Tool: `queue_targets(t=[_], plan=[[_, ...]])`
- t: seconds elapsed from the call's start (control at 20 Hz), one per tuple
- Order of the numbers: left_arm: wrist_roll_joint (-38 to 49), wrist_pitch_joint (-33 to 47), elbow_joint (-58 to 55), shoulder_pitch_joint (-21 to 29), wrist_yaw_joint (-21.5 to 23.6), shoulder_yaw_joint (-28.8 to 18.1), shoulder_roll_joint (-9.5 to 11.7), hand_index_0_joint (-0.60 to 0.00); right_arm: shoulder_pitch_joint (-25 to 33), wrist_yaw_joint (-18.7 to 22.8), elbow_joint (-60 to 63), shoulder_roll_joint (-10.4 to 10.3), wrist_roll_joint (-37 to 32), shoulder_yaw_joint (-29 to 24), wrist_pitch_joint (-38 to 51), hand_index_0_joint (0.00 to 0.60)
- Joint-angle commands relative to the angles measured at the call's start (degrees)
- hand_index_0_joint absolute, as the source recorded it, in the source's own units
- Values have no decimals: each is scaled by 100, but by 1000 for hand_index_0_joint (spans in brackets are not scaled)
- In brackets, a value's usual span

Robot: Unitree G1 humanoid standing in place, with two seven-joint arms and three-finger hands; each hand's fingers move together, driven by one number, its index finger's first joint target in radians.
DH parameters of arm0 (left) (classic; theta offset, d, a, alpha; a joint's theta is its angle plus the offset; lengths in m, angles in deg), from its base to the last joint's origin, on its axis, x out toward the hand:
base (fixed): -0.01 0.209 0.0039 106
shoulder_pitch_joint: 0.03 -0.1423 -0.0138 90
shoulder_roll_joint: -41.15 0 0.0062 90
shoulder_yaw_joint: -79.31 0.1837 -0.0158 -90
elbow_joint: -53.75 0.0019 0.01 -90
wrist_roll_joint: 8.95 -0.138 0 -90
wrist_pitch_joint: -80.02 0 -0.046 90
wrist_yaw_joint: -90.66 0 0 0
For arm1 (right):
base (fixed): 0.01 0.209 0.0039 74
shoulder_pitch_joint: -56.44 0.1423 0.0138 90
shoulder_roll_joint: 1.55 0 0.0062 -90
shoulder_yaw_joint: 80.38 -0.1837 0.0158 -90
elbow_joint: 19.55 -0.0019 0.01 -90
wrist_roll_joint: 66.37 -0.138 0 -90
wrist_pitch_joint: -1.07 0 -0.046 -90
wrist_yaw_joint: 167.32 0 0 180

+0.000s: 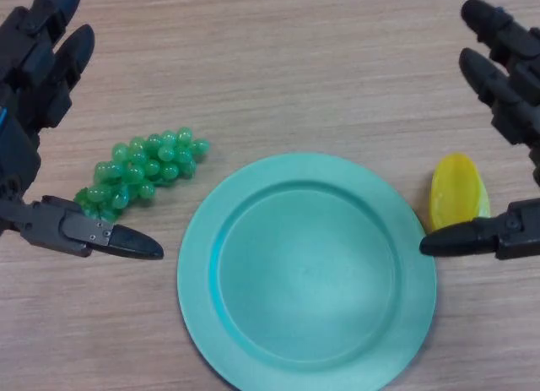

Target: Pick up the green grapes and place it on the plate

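Fingers of the black left hand (38, 78) are straight and spread at the table's left edge, its thumb reaching out low toward the plate, nothing held between them. Those of the black right hand (510, 78) are likewise spread and empty on the right, thumb pointing inward just beside the plate's rim.

A bunch of glossy green plastic grapes (139, 173) lies on the light wooden table (278, 62), between the left hand's fingers and thumb but touching neither. Its long axis runs diagonally: the lower end sits near the left thumb, and the other end points up and to the right, toward the plate's upper-left rim, just short of it.

A round teal plate (307, 273) with a broad flat rim sits at centre, holding nothing. A yellow oval fruit-like piece (457, 197) lies on the table just right of the plate, partly behind the right thumb.
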Motion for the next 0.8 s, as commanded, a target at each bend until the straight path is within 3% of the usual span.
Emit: queue_targets(t=[0.05, 0.35, 0.55, 0.8], plan=[[75, 472, -329, 149, -64, -312, 202, 0, 149, 219, -268, 188, -132, -293, 1017, 0], [243, 397, -539, 12, 55, -312, 102, 0, 119, 217, -319, 182, -132, -309, 983, 0], [75, 449, -267, 152, 33, -324, 216, 0, 99, 220, -442, 156, -250, -309, 814, 0], [-885, 1985, 1323, 686, 381, -187, 456, 0, -25, 205, -653, 147, -429, -417, 685, 0]])
